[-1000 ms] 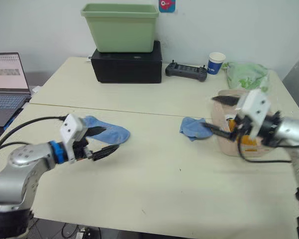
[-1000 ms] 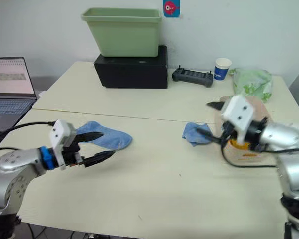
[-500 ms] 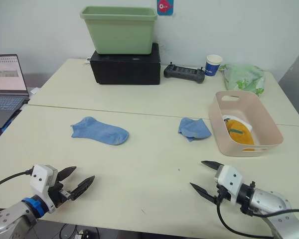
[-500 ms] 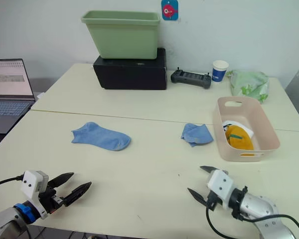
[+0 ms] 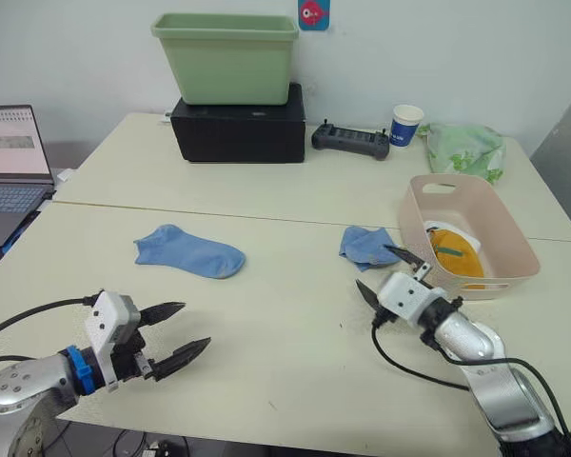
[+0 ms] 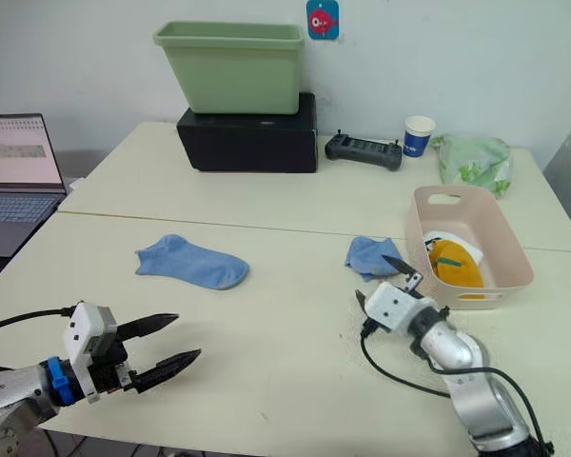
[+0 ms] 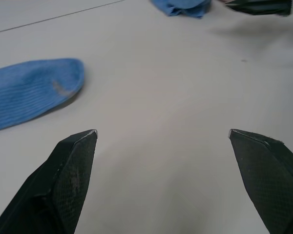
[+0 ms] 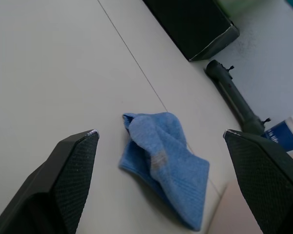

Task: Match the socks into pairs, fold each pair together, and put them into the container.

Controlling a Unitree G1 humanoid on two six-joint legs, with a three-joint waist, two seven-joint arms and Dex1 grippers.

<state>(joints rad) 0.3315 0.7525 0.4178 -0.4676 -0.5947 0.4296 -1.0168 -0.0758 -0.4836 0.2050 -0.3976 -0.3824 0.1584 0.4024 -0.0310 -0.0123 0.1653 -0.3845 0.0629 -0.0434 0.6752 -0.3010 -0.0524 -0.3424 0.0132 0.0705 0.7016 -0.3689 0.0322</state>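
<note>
Jaws apart on right gripper (image 5: 384, 273), near crumpled blue sock (image 5: 366, 246)

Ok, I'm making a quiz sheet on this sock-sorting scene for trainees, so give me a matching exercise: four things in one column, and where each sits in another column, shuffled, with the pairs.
Things:
1. flat blue sock
2. crumpled blue sock
3. yellow sock
4. green tub

Places:
A. on top of the black box
B. inside the pink container
C. on the table ahead of the right gripper, left of the pink container
D. spread on the table ahead of the left gripper

Pairs: 1-D, 2-C, 3-B, 4-A
</note>
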